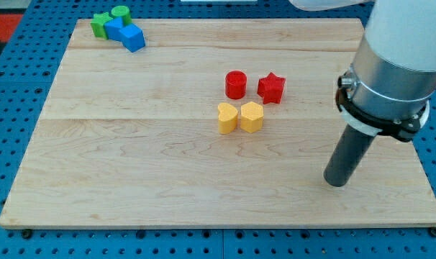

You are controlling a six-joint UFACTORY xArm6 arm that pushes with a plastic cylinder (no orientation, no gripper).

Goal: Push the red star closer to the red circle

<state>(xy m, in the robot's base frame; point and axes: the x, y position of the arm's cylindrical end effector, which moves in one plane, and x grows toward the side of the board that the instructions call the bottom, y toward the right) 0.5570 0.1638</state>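
Since my tip (337, 184), a bare rod holding nothing, sits toward the view's bottom-right of the red star block (271, 88), the red circle block (235, 84) lies just beyond the star's left.

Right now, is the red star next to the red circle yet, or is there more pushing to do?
Nearly done: the red star sits just to the view's right of the red circle, with a small gap between them. In hand: nothing, since my tip stands apart from all blocks, toward the view's bottom right of the star. Left: a short push of the star toward the view's left.
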